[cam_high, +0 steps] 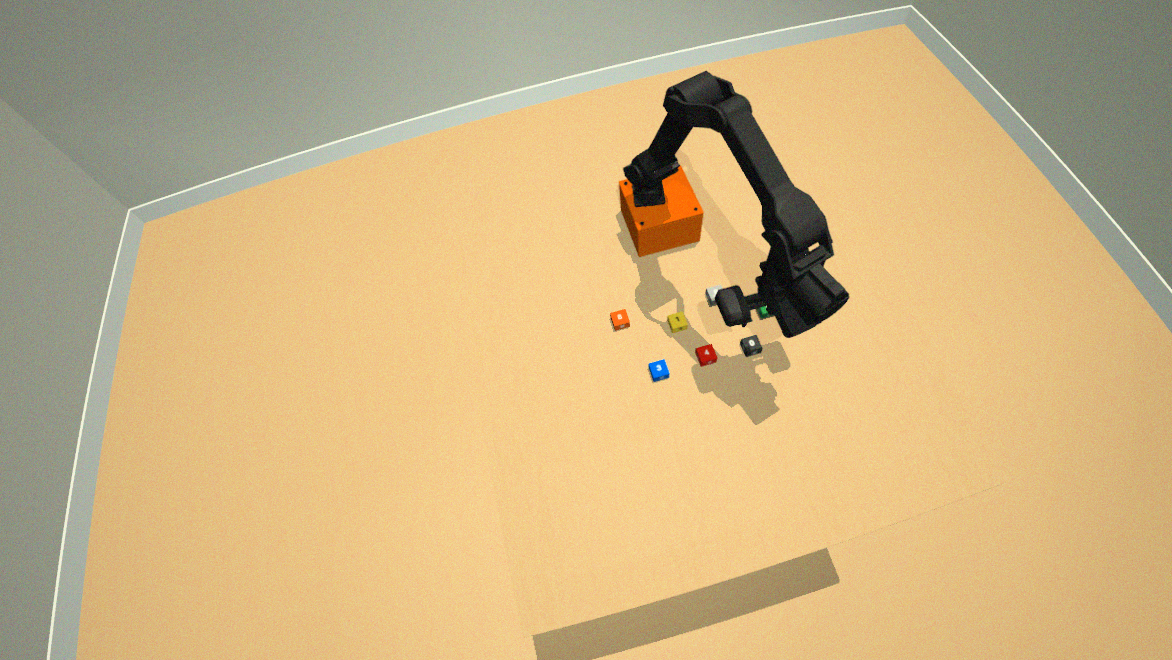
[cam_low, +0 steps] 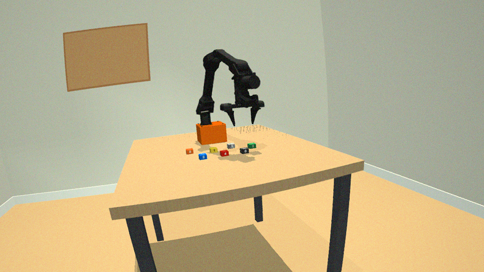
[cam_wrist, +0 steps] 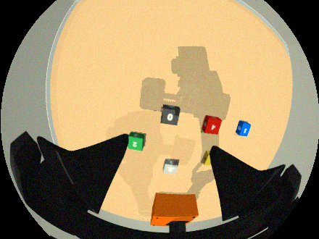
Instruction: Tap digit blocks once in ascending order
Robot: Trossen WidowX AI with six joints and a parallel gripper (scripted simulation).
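Observation:
My gripper [cam_low: 243, 124] [cam_wrist: 171, 145] is open and empty, high above the blocks; its tips are hidden in the top view. The black 0 block [cam_high: 751, 345] [cam_low: 244, 150] [cam_wrist: 170, 115] lies ahead of the gap in the wrist view. The green 2 block [cam_high: 764, 311] [cam_low: 251, 145] [cam_wrist: 136, 141] shows by the left fingertip, the white block [cam_high: 712, 295] [cam_low: 230, 146] [cam_wrist: 171, 166] between the fingers, its digit unclear. The red 4 [cam_high: 706, 355] [cam_low: 224, 153] [cam_wrist: 212, 124], blue 3 [cam_high: 659, 371] [cam_low: 202, 156] [cam_wrist: 243, 128], yellow [cam_high: 677, 322] [cam_low: 213, 149] [cam_wrist: 207, 158] and orange [cam_high: 620, 320] [cam_low: 189, 151] blocks stand apart.
The orange base box [cam_high: 668, 237] [cam_low: 211, 133] [cam_wrist: 174, 204] stands behind the blocks and carries the arm. The right finger partly covers the yellow block in the wrist view. The table [cam_low: 172, 176] has its front edge well in front of the blocks.

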